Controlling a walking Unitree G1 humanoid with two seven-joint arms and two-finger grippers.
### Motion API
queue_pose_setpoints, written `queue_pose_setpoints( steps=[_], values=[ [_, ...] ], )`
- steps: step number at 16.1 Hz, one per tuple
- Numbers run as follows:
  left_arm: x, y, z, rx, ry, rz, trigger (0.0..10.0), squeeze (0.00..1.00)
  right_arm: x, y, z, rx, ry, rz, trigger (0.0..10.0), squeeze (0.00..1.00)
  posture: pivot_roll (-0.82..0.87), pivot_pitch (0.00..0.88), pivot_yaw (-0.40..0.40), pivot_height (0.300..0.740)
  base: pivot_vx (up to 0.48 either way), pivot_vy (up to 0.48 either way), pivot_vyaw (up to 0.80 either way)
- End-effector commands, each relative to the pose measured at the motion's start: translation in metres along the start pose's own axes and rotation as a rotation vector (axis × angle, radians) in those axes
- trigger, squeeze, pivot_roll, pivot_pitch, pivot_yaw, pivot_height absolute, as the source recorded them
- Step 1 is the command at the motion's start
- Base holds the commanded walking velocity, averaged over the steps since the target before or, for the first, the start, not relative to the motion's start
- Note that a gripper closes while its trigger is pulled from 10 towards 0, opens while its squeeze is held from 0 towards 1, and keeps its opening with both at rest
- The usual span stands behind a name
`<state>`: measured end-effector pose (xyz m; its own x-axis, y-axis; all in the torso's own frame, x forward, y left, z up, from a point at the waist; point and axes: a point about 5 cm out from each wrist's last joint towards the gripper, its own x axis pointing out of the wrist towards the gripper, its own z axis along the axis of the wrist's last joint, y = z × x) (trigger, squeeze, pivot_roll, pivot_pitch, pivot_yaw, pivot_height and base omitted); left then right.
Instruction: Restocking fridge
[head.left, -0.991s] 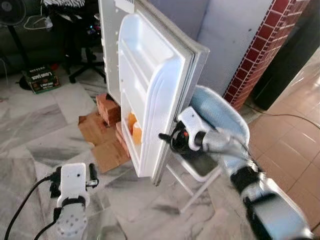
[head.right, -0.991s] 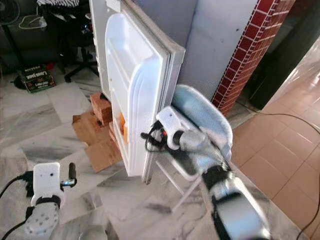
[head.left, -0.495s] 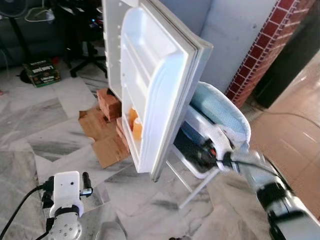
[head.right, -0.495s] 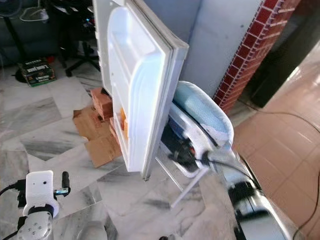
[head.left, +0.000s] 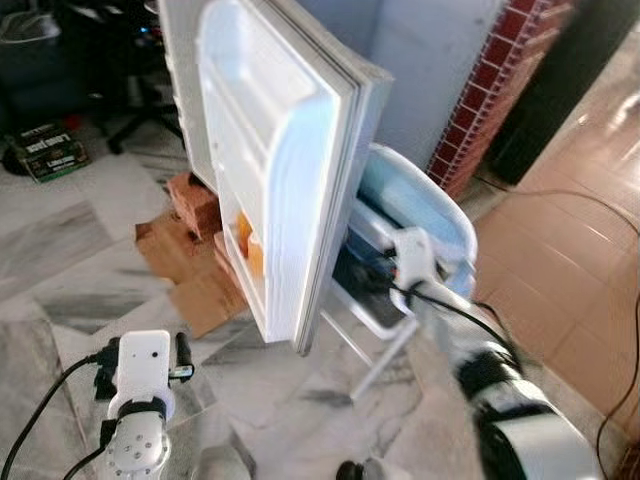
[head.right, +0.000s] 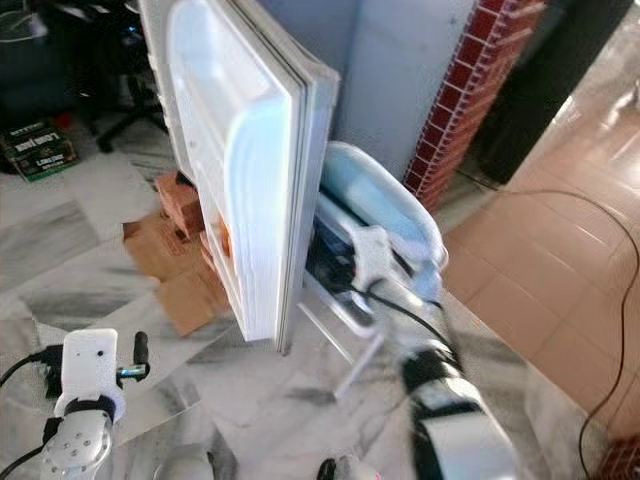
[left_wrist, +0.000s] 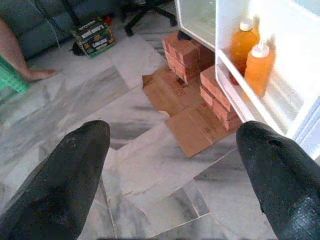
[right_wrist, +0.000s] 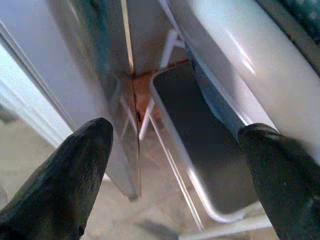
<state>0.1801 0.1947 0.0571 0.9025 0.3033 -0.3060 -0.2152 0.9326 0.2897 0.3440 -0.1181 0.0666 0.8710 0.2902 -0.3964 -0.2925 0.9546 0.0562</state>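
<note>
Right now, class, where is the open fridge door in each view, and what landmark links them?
Left eye: fridge door upper centre, edge-on.
Right eye: upper left-centre.
Left wrist: its inner shelf, holding orange bottles.
Right wrist: its grey outer face, beside the chair.
Landmark: red bricks below the door.

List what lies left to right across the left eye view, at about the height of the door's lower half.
Green box → bricks → open fridge door → right gripper → red brick pillar.
</note>
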Motion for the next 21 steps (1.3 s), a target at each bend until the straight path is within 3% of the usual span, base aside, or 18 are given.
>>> queue_pose_setpoints(
  steps=[1, 4, 6, 7, 8, 9, 10, 11, 12, 13, 15, 18, 19, 21],
  values=[
    [-0.001, 0.001, -0.002, 0.003, 0.015, -0.005, 10.0, 0.0, 0.005, 0.016, 0.077, -0.034, -0.302, 0.008, 10.0, 0.0, 0.28, 0.076, -0.073, 0.74, 0.0, 0.0, 0.0],
    [-0.001, 0.0, -0.002, -0.001, 0.013, 0.001, 10.0, 0.0, 0.01, 0.052, 0.097, 0.035, -0.373, 0.047, 10.0, 0.0, 0.29, 0.071, -0.084, 0.74, 0.0, 0.0, 0.0],
    [-0.001, -0.001, -0.002, -0.003, 0.012, 0.003, 10.0, 0.0, 0.011, 0.076, 0.103, 0.096, -0.397, 0.17, 10.0, 0.0, 0.3, 0.07, -0.085, 0.74, 0.0, 0.0, 0.0],
    [-0.001, -0.001, -0.002, -0.006, 0.012, 0.002, 10.0, 0.0, -0.004, 0.112, 0.114, 0.24, -0.454, 0.526, 10.0, 0.0, 0.3, 0.07, -0.085, 0.74, 0.0, 0.0, 0.0],
    [-0.001, -0.001, -0.002, -0.007, 0.012, 0.001, 10.0, 0.0, -0.012, 0.121, 0.118, 0.288, -0.467, 0.639, 10.0, 0.0, 0.3, 0.07, -0.085, 0.74, 0.0, 0.0, 0.0],
    [-0.001, -0.001, -0.001, -0.008, 0.012, -0.001, 10.0, 0.0, -0.038, 0.134, 0.126, 0.394, -0.471, 0.914, 10.0, 0.0, 0.29, 0.069, -0.087, 0.74, 0.0, 0.0, 0.0],
    [0.0, -0.001, -0.002, -0.009, 0.013, -0.001, 10.0, 0.0, -0.082, 0.137, 0.136, 0.45, -0.497, 1.243, 10.0, 0.0, 0.29, 0.07, -0.087, 0.74, 0.0, 0.0, 0.0],
    [0.0, -0.001, -0.002, -0.01, 0.015, 0.0, 10.0, 0.0, -0.116, 0.132, 0.14, 0.462, -0.501, 1.448, 10.0, 0.0, 0.29, 0.07, -0.088, 0.74, 0.0, 0.0, 0.0],
    [0.0, 0.0, -0.003, -0.01, 0.02, 0.001, 10.0, 0.0, -0.136, 0.118, 0.14, 0.466, -0.519, 1.535, 10.0, 0.0, 0.29, 0.068, -0.087, 0.74, 0.0, 0.0, 0.0],
    [0.001, 0.001, -0.004, -0.008, 0.024, 0.001, 10.0, 0.0, -0.145, 0.1, 0.135, 0.46, -0.514, 1.531, 10.0, 0.0, 0.28, 0.068, -0.084, 0.74, 0.0, 0.0, 0.0],
    [0.004, 0.0, -0.005, 0.006, 0.027, -0.015, 10.0, 0.0, -0.138, 0.079, 0.113, 0.386, -0.453, 1.393, 10.0, 0.0, 0.27, 0.062, -0.071, 0.74, 0.0, 0.0, 0.0],
    [0.007, 0.0, -0.003, 0.019, 0.009, -0.021, 10.0, 0.0, -0.124, 0.068, 0.084, 0.321, -0.368, 1.237, 10.0, 0.0, 0.26, 0.056, -0.061, 0.74, 0.0, 0.0, 0.0],
    [0.009, 0.001, 0.0, 0.025, -0.004, -0.018, 10.0, 0.0, -0.123, 0.06, 0.06, 0.287, -0.256, 1.163, 10.0, 0.0, 0.26, 0.054, -0.06, 0.74, 0.0, 0.0, 0.0],
    [0.01, 0.003, 0.001, 0.028, -0.008, -0.008, 10.0, 0.0, -0.123, 0.05, 0.031, 0.22, -0.093, 1.069, 10.0, 0.0, 0.26, 0.054, -0.061, 0.74, 0.0, 0.0, 0.0]
  ],
)
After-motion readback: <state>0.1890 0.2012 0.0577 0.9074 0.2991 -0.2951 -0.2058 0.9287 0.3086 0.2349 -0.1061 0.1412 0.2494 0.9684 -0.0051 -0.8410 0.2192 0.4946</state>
